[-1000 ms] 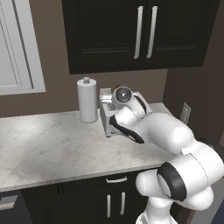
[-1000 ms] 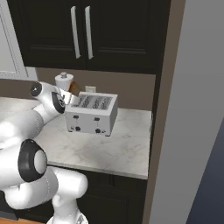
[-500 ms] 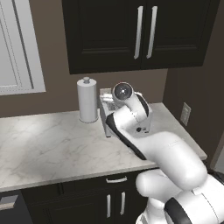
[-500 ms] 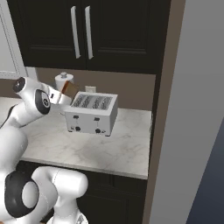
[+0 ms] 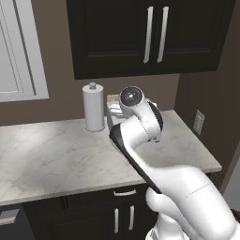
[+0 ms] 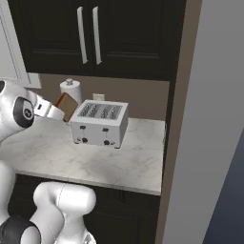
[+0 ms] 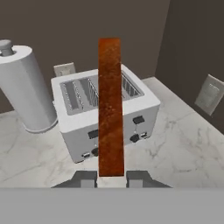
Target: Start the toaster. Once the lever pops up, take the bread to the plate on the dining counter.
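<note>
The end effector (image 7: 111, 178) has its two tips pinched tight on the lower edge of the bread (image 7: 110, 105), and the slice stands edge-on along the line of the fingers, out in front of the hand. Held by one thin edge like that, most of the slice is left free, which should make it easy to lay flat on a plate later. From the right base view the bread (image 6: 66, 106) hangs in the air to the left of the toaster (image 6: 100, 123), lifted clear of its slots and not touching it.

The toaster (image 7: 104, 114) sits on the counter (image 6: 119, 159) with its slots facing up and showing open; I'd judge the toasting part is done and the carry is what's in hand now. The paper-towel roll (image 7: 24, 89) stands just beside the toaster, against the back wall, near enough that a wide swing that way could clip it.

From the left base view the arm's own bulk hides most of the toaster (image 5: 112, 104), so how high the slice rides above it is hard to say from there.
</note>
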Robot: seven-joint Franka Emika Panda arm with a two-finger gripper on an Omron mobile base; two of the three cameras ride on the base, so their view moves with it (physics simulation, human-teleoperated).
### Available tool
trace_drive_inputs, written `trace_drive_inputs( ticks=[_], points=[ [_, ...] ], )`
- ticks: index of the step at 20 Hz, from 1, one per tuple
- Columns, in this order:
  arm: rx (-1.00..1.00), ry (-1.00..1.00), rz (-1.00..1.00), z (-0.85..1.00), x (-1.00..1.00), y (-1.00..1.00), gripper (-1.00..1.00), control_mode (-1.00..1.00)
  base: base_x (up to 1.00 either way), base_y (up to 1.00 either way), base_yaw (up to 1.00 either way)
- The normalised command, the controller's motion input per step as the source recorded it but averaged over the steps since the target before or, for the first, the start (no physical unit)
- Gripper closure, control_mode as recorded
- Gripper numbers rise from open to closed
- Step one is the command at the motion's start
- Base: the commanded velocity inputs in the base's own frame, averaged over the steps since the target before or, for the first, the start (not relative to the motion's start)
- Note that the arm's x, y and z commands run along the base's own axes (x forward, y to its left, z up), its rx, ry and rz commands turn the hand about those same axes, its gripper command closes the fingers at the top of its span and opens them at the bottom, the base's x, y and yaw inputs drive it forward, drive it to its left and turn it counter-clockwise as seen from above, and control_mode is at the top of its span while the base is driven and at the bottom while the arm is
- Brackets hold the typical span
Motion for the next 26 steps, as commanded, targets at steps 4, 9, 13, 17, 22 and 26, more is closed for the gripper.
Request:
trace_drive_inputs(
  ticks=[4,9,13,17,22,26],
  points=[
    [0.0,0.0,-0.01,0.0,-0.87,0.0,1.0,-1.0,0.0,0.0,0.0],
    [0.0,0.01,0.0,-0.13,-0.84,0.04,1.0,-1.0,0.0,0.0,0.0],
    [-0.01,0.03,0.0,-0.25,-0.71,0.16,1.0,-1.0,0.0,0.0,0.0],
    [0.0,0.0,0.01,-0.14,-0.81,0.12,1.0,-1.0,0.0,0.0,0.0],
    [0.0,0.0,0.01,0.0,-0.17,0.04,1.0,1.0,-0.66,0.24,0.12],
    [0.0,0.0,0.0,0.0,0.0,0.0,1.0,1.0,-0.77,0.42,0.31]
  ],
)
